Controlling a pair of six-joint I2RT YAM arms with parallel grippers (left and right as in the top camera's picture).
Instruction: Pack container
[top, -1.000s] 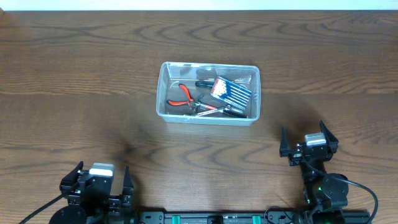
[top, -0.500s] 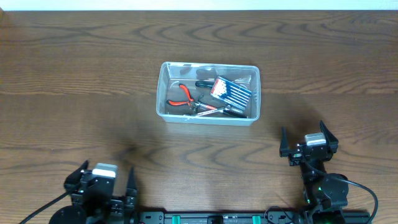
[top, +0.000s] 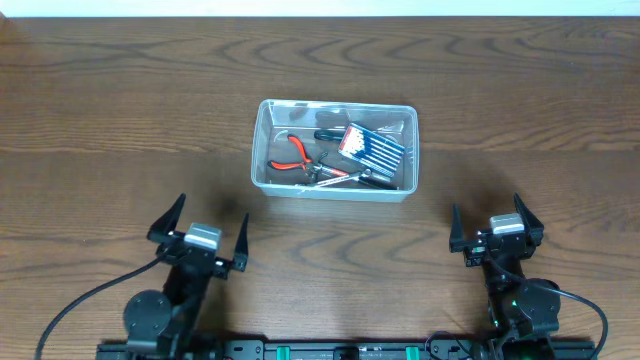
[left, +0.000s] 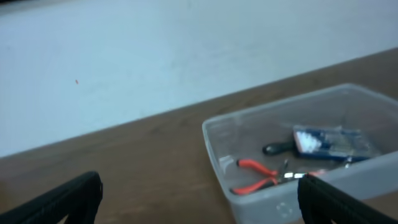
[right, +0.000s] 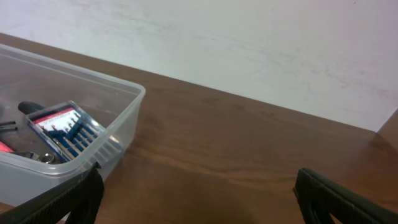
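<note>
Wooden table (top: 120, 150) is bearing the container (top: 330, 192) at centre, pliers (top: 292, 155) and bit set (top: 375, 148) inside; you are holding left gripper (top: 213, 208) and right gripper (top: 485, 205) spread, empty: stay off its rim.

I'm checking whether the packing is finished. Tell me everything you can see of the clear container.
The container is a clear plastic rectangular bin with rounded corners and a rim. It is open-topped, with no lid in view, and stands upright near the middle of the wooden table. Inside lie red-handled pliers, a blue pack of small tools and a black-handled tool, partly overlapping. The left gripper and right gripper are open and well apart from it, so only the table and its contents touch it.
</note>
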